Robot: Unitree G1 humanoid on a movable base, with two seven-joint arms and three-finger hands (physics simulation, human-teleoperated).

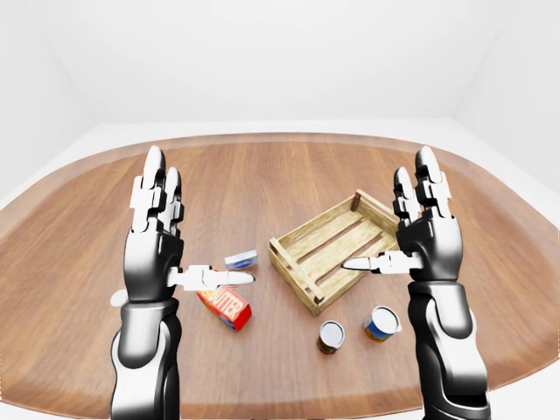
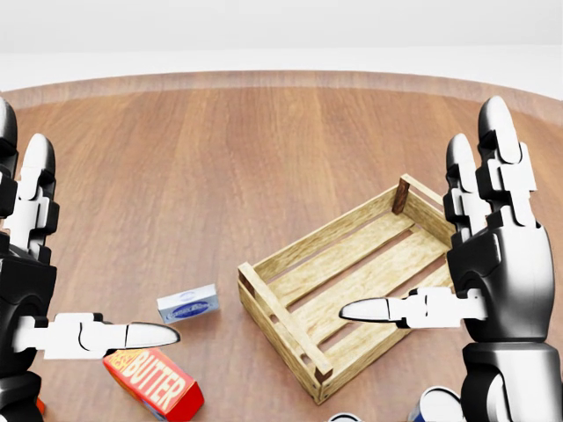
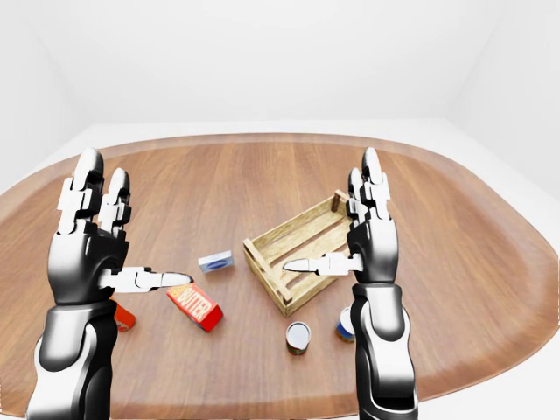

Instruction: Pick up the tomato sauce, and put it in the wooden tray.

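A can with a dark red and green label, probably the tomato sauce (image 1: 331, 336), stands on the wooden table (image 1: 262, 175) just below the wooden tray (image 1: 311, 223) in the left-eye view. The tray lies tilted right of centre and is empty. My left hand (image 1: 197, 229) is raised upright at the left, fingers spread open, holding nothing. My right hand (image 1: 383, 214) is raised upright at the right, open and empty, with its thumb over the tray's lower right part. Neither hand touches the can.
A blue and orange can (image 1: 381, 323) stands right of the red-green can, beside my right forearm. A red butter box (image 1: 226, 306) and a small blue-white box (image 1: 241, 259) lie left of the tray. A red bottle lies partly hidden behind my left arm.
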